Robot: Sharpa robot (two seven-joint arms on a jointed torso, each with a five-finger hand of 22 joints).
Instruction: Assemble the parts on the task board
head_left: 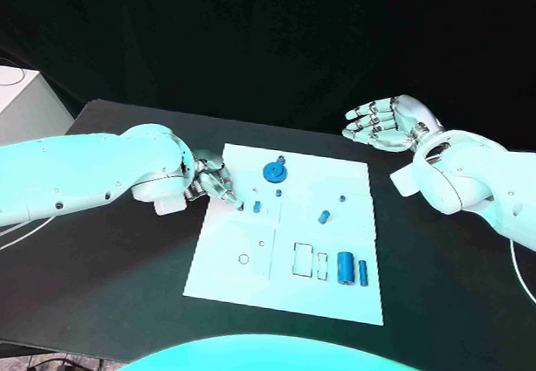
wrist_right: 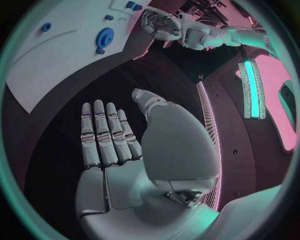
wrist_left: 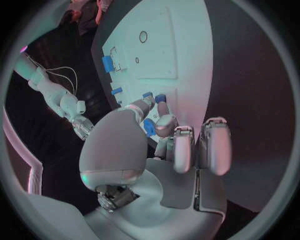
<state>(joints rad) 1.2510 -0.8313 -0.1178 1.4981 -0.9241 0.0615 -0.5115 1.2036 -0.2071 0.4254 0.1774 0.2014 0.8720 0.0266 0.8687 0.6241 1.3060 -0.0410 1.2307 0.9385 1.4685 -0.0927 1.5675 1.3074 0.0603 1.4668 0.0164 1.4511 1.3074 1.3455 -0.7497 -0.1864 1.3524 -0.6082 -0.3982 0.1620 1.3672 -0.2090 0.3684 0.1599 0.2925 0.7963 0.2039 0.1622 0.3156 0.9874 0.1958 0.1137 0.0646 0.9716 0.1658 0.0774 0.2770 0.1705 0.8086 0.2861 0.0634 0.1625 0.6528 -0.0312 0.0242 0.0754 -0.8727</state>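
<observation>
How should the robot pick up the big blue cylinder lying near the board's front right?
Probably from above, pinching across the round sides at the middle of the big cylinder. It lies flat with its long axis running front to back, and a thinner cylinder lies close on its right, so fingers need care there. The right hand, open, seems the closer one.

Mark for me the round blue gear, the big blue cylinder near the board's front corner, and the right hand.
Round blue gear [head_left: 274,171], head view, on its disc face.
Big blue cylinder [head_left: 344,267], head view, on the middle of its body.
Right hand [head_left: 387,122], head view, on the open palm, raised past the task board's far right corner.
</observation>
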